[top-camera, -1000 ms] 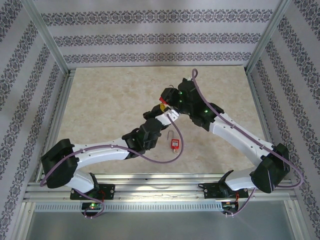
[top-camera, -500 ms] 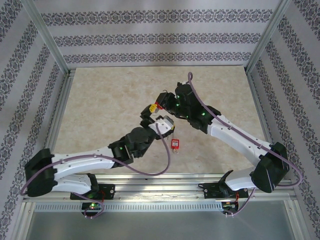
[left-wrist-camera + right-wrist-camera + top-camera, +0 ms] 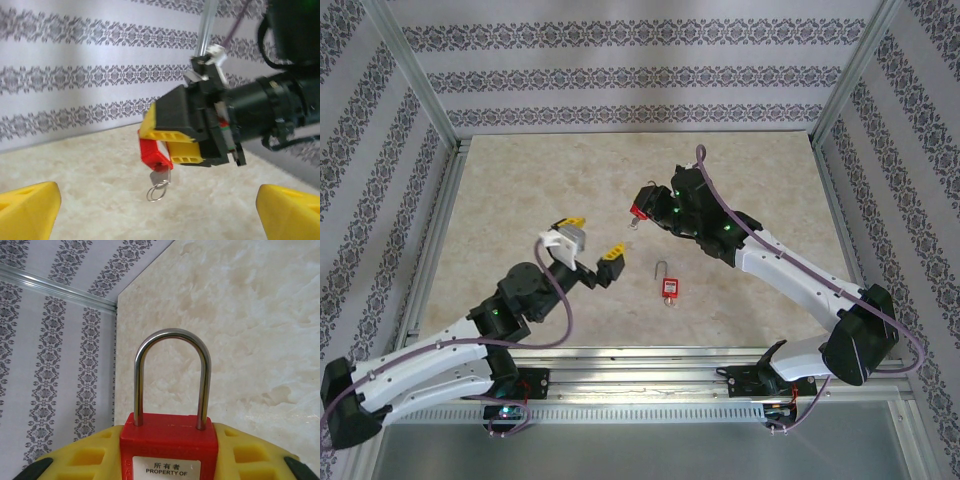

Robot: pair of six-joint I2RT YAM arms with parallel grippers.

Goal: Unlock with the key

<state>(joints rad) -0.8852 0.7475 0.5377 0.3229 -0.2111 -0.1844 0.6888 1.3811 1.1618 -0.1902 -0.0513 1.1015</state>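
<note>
Above the middle of the beige marbled table, we see the right gripper clamped on the red steel-shackled padlock, its silver key pointing left and near toward the wide-open, empty left gripper.

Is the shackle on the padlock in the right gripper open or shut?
Shut: both legs of the shackle sit in the red padlock that the right gripper holds.

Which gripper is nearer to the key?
Right. The key hangs from the padlock in the jaws of the right gripper; the left gripper is open and apart, facing it.
</note>
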